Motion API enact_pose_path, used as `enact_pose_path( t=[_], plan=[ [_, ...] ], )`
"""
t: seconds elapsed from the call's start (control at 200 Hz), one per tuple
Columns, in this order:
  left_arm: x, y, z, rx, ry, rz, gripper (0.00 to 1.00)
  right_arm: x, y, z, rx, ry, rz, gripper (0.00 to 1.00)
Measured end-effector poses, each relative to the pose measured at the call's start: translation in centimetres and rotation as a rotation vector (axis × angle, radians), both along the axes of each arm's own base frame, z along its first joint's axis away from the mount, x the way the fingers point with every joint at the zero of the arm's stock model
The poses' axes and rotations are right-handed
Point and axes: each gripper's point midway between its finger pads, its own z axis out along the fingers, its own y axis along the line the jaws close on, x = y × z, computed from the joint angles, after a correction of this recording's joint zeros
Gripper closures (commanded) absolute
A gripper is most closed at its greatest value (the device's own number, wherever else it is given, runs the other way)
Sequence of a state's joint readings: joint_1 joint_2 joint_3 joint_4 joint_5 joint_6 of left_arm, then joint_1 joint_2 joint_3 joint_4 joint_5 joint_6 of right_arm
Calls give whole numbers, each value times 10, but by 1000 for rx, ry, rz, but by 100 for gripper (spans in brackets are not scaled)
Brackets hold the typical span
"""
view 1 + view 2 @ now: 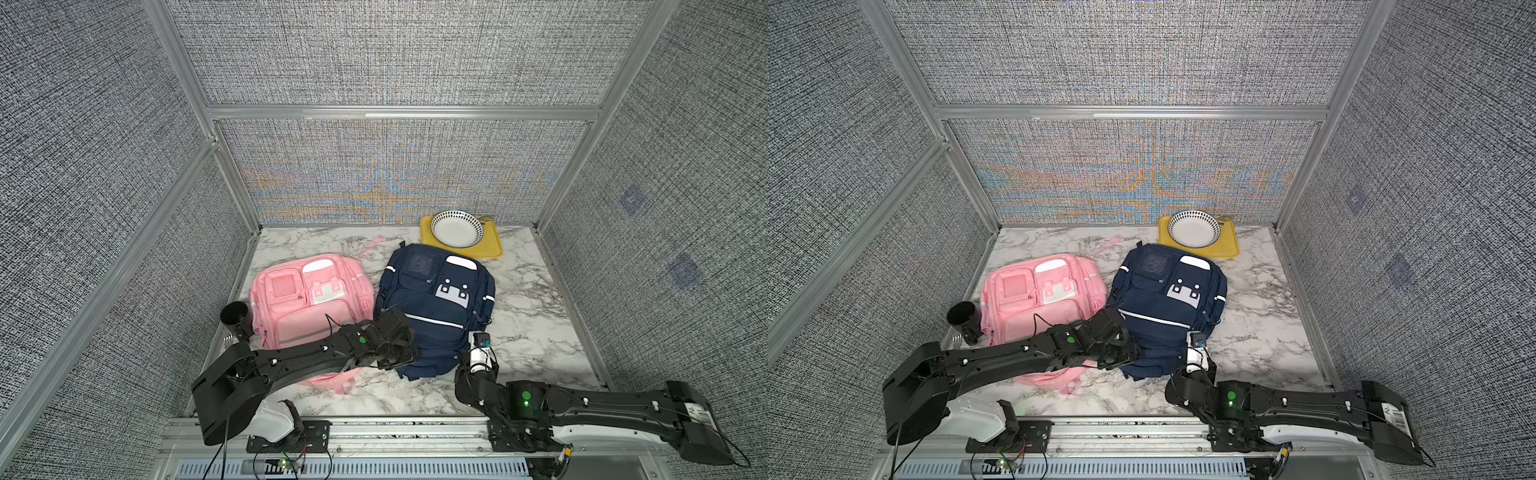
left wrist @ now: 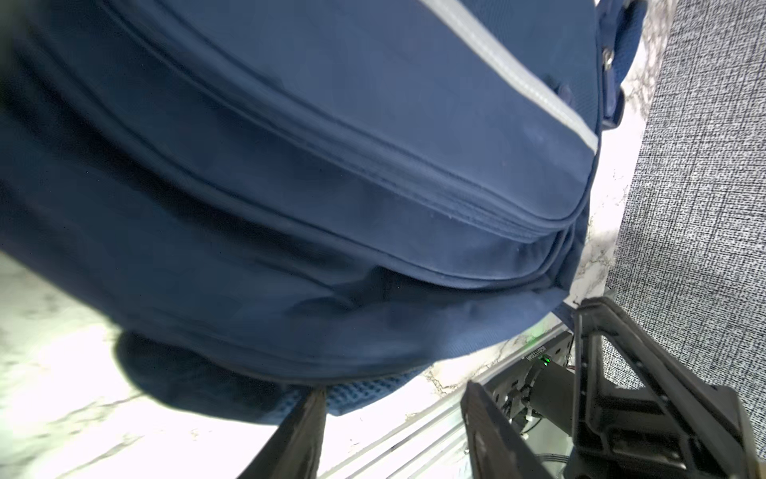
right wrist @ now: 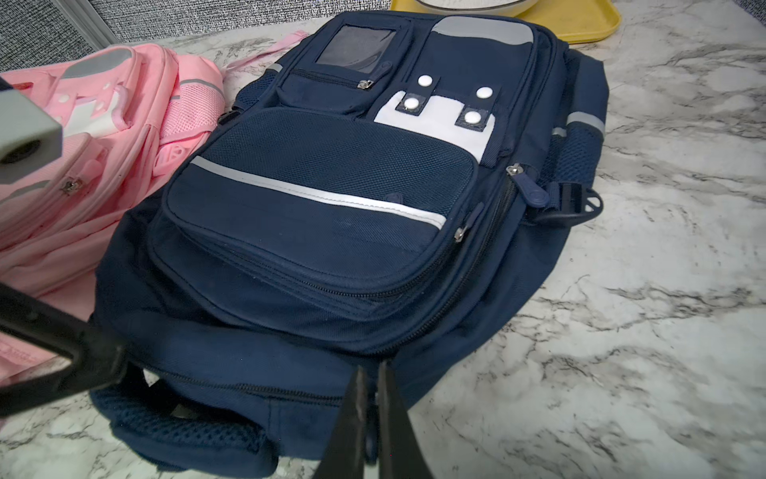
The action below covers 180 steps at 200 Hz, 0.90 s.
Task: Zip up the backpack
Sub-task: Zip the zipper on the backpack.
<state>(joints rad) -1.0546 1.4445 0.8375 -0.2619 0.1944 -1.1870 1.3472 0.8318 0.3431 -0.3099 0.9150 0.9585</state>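
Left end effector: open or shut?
Open. The left end effector shows both fingers apart in its wrist view, gripping nothing, by the navy backpack.

The navy backpack (image 3: 315, 232) is matt woven cloth with coarse mesh panels and a shiny grey strip (image 3: 315, 193). The pink backpack (image 1: 307, 303) looks like soft cloth. The tabletop (image 1: 532, 316) is glossy and marble-patterned, the yellow tray (image 1: 492, 249) smooth plastic.

both top views look steeply down over the marble table (image 1: 523, 303). the wrist cameras sit close to the navy backpack (image 3: 315, 232), shared by all four views.
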Motion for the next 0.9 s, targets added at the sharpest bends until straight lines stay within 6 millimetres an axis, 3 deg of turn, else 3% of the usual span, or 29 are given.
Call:
enact_pose_path(
  t=[0.185,0.505,0.806,0.901],
  plan=[
    [-9,-17,-1,-16,34,-11,43,2,0,2,9,-5,-2,100],
    [-1,-30,2,-31,17,23,39,2,5,-4,-10,-1,22,100],
    [7,-41,-19,-9,24,50,36,2,16,-6,-50,16,51,100],
    [10,-44,-25,0,26,52,41,2,18,-7,-51,21,63,100]
  ],
)
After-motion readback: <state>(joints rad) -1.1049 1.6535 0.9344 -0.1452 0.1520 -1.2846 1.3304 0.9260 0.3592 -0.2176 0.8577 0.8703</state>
